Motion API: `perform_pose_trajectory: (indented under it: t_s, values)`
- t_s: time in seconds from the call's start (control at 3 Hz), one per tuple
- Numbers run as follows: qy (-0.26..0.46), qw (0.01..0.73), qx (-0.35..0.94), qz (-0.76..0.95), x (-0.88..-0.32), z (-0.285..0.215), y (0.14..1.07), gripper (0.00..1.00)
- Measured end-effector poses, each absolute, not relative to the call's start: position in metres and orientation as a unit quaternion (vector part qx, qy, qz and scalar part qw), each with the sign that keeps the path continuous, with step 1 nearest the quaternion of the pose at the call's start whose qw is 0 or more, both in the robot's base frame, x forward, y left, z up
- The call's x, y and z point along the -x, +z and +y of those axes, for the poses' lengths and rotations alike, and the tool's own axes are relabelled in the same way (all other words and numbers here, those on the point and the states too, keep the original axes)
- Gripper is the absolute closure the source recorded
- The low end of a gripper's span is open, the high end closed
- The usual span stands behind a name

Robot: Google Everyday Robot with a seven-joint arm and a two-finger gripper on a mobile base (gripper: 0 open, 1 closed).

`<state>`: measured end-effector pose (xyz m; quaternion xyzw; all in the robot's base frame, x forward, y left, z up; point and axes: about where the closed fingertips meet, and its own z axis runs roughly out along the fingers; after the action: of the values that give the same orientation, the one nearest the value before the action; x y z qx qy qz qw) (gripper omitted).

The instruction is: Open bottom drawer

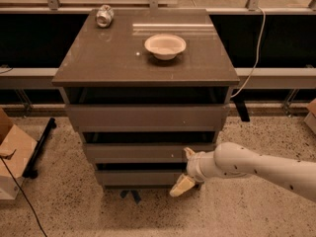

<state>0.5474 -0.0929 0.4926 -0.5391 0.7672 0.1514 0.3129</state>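
The bottom drawer (140, 177) is the lowest and narrowest of three grey-brown fronts on the cabinet (98, 58), and a dark gap shows above it. My gripper (185, 171) is at the drawer's right end, on a white arm (256, 169) reaching in from the right. Its fingers are apart: one tip (189, 153) is up by the middle drawer (148, 152), the other (180, 185) hangs in front of the bottom drawer's right corner. It holds nothing. The tall top drawer (145, 116) stands slightly out.
A white bowl (165, 46) and a tipped can (104, 15) lie on the cabinet top. A cardboard box (12, 157) and a black stand leg (39, 142) are on the floor at left. A cable (252, 73) hangs at right.
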Motion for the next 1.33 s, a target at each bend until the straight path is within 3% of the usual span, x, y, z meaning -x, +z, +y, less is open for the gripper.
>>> perform_pose_trajectory:
  t_s: [1.33]
  values:
    - [0.151,0.286,0.514,0.795,-0.550,-0.102,0.413,0.00]
